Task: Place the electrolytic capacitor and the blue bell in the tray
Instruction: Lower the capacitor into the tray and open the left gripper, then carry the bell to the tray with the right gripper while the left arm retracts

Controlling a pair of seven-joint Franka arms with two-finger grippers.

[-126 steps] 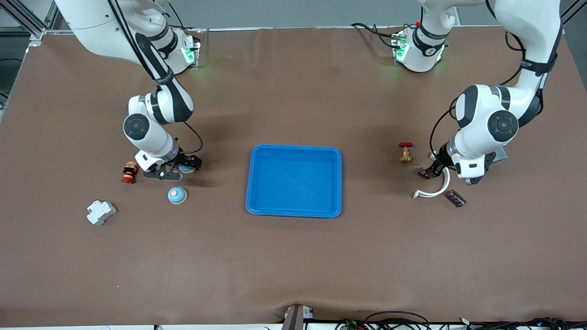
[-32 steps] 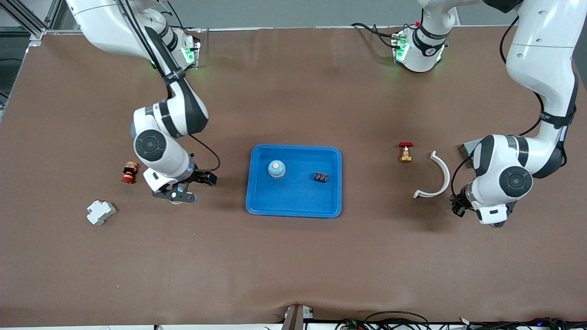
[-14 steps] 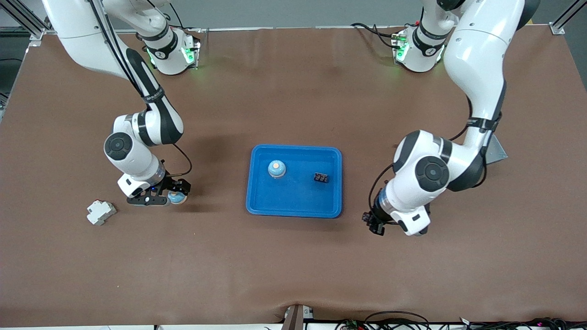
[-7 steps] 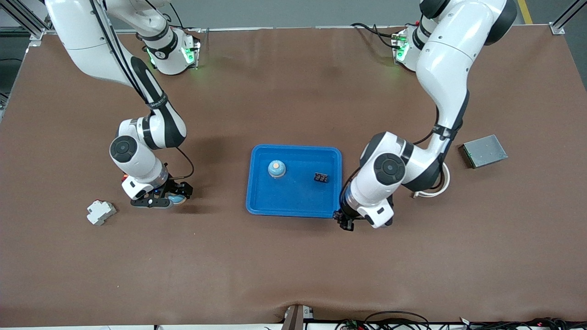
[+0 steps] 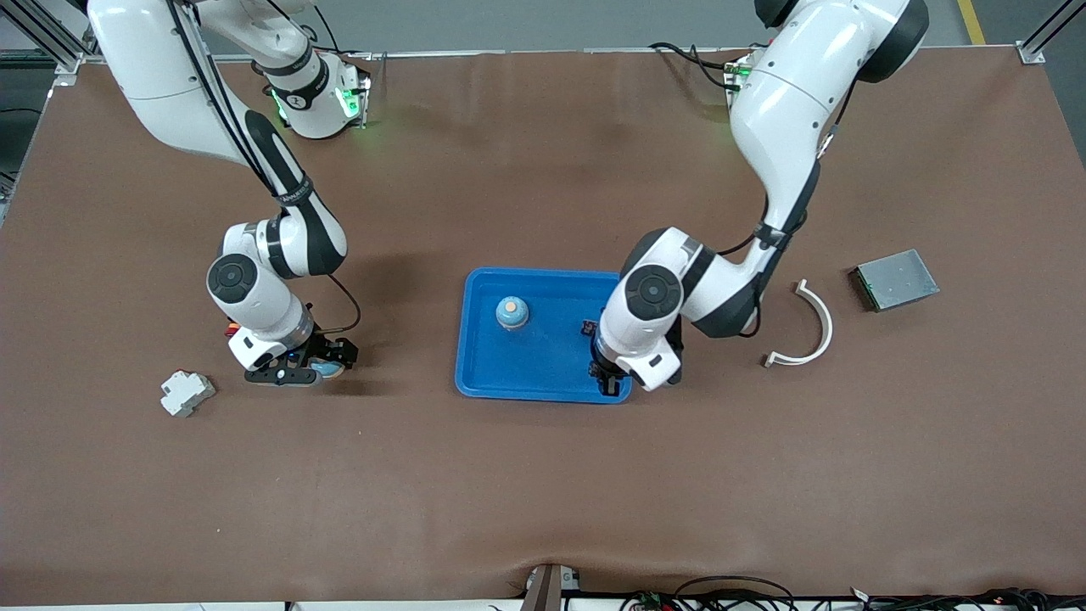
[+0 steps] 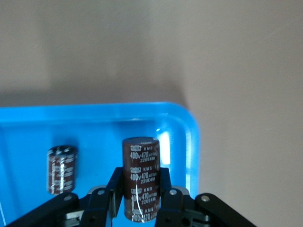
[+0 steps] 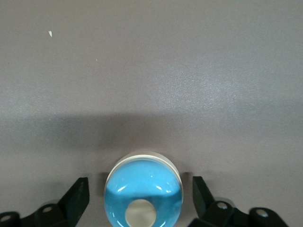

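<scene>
The bright-blue tray point(image 5: 543, 395) lies mid-table. One blue bell point(image 5: 512, 312) stands in it, and a brown electrolytic capacitor point(image 5: 587, 327) lies in it, also in the left wrist view point(image 6: 62, 169). My left gripper point(image 5: 607, 382) is over the tray's corner nearest the front camera at the left arm's end, shut on a second capacitor point(image 6: 141, 170) held level above the tray point(image 6: 191, 142). My right gripper point(image 5: 318, 367) is down at the table, open, its fingers point(image 7: 78, 198) on either side of a second blue bell point(image 7: 144, 191) with a gap on each side.
A white curved piece point(image 5: 806, 327) and a grey metal box point(image 5: 895, 278) lie toward the left arm's end. A white plastic block point(image 5: 187, 392) lies toward the right arm's end. A red item point(image 5: 230, 328) shows partly beside the right arm's wrist.
My left arm has swung from the left arm's end of the table to the tray's corner, carrying the capacitor. My right gripper has moved to the second bell on the table.
</scene>
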